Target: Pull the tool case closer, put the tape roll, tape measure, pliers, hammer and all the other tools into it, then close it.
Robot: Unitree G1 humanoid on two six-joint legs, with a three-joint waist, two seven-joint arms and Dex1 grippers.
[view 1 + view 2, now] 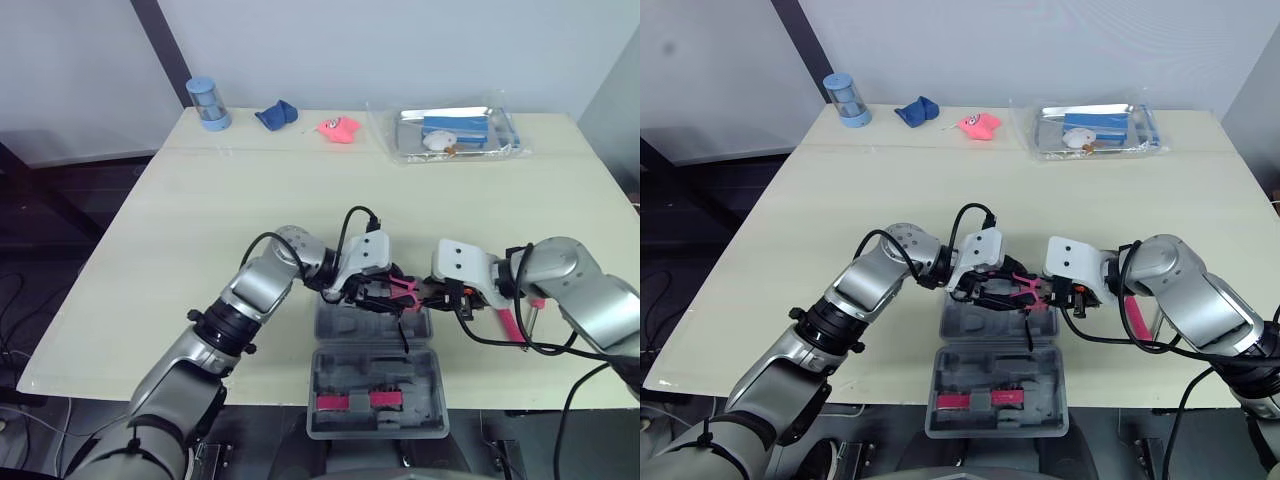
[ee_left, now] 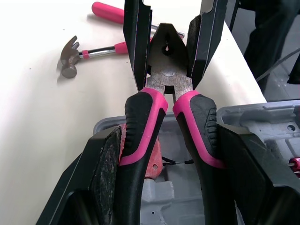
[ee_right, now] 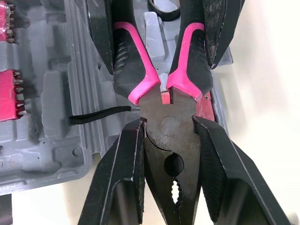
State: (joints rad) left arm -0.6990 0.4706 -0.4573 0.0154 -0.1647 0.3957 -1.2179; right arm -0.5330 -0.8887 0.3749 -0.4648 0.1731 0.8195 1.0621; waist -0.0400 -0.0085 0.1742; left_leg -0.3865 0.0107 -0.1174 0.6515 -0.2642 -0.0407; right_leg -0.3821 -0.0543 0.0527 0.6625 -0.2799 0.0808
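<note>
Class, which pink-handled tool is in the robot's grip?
The pliers, gripped by the left hand and right hand; the hammer and another pink-handled tool lie on the table.

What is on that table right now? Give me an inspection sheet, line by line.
Surface: pale table, seam line near its far edge.
Job's things: grey tool case open at the near edge; pliers held over it; hammer and pink-handled tool lying on the table.
Clutter: blue jar, blue cloth, pink item, bagged tray along the far edge.
Hands: left hand shut on the pliers' handles; right hand shut on their head.
Cables: black leads loop off both arms; thin black cord across the case.
Surroundings: grey wall; dark floor.
</note>
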